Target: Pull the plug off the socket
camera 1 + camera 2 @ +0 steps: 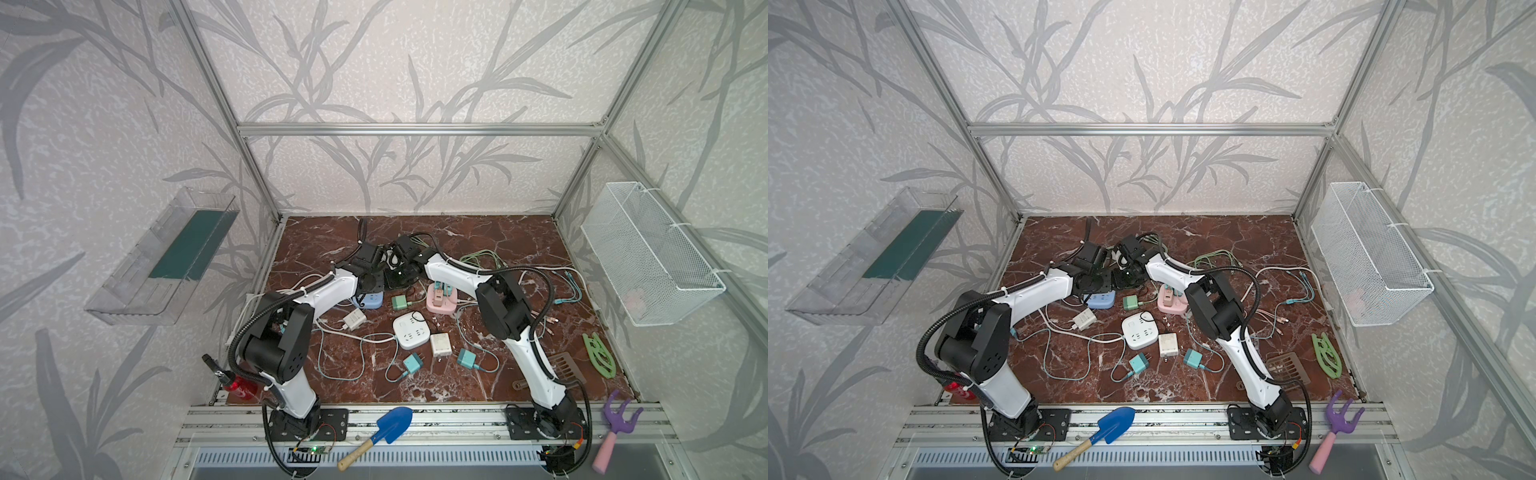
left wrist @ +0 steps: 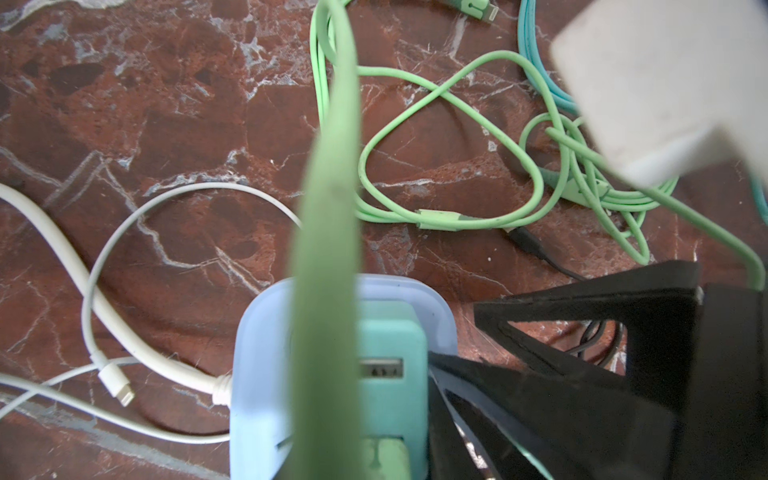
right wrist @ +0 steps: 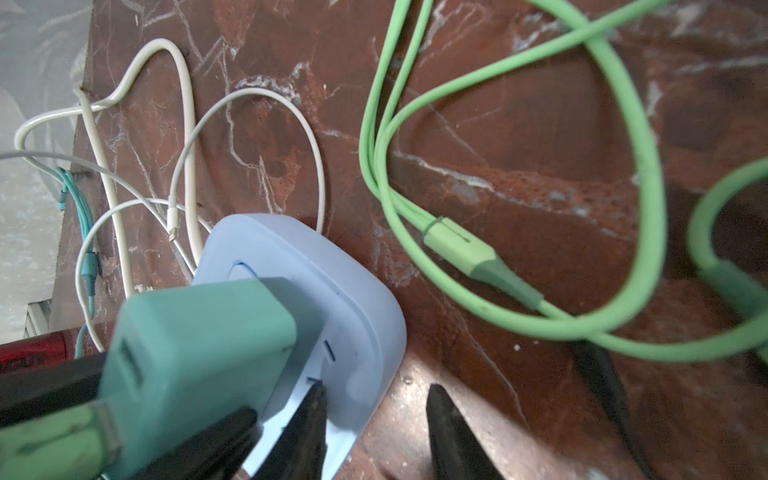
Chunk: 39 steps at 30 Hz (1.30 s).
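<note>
A teal plug [image 3: 199,345] stands on the pale-blue socket [image 3: 365,307].

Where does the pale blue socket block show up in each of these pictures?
Both top views: blue socket block mid-table, partly under the left arm.
Left wrist: bottom centre of the picture.
Right wrist: lower centre-left.
Shared landmark: the looped green cable beside it.

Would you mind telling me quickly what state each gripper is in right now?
Left gripper: closed on the plug.
Right gripper: open, one jaw resting on the socket.
</note>
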### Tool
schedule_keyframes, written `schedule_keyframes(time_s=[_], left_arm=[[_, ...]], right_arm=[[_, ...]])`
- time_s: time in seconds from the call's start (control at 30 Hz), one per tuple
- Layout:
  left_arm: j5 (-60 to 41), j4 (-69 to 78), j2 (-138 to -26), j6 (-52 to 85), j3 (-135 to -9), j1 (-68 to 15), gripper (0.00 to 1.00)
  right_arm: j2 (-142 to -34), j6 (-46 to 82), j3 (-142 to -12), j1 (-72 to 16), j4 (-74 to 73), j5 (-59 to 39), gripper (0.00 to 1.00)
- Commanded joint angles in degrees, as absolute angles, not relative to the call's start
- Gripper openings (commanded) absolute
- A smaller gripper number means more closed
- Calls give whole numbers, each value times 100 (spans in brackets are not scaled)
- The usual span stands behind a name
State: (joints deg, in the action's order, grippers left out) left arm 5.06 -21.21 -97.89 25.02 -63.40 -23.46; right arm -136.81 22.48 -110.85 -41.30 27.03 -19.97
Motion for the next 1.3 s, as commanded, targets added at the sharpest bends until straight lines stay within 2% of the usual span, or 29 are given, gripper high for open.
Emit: schedule_keyframes(time_s=[0.0, 0.37, 0.53, 0.7, 0.97, 1.1, 1.27], left_arm=[[388, -1766, -9587, 2419, -6486, -2325, 10], [1298, -2356, -9365, 2102, -6583, -2320, 9], [1266, -2273, -9419, 2048, -6565, -2304, 10], [1153, -2331, -9388, 2030, -6542, -2176, 10], [410, -1807, -9178, 2042, -6435, -1913, 10], [-297, -1722, -9376, 1989, -6630, -1694, 11], [-723, -1668, -9727, 1928, -6867, -1468, 12]], right_arm=[[-13760, 2086, -11037, -4122, 3283, -1659, 41], [-13883, 1900, -11269, -4069, 3726, -1152, 41], [-13952, 1881, -11362, -4069, 3789, -1184, 41], [-13588, 1871, -10961, -4040, 3262, -1486, 43], [-12956, 1872, -10472, -4034, 2435, -1979, 50], [-12693, 1933, -10269, -4025, 2074, -2324, 54], [-12461, 2162, -10097, -3983, 1796, -2760, 60]])
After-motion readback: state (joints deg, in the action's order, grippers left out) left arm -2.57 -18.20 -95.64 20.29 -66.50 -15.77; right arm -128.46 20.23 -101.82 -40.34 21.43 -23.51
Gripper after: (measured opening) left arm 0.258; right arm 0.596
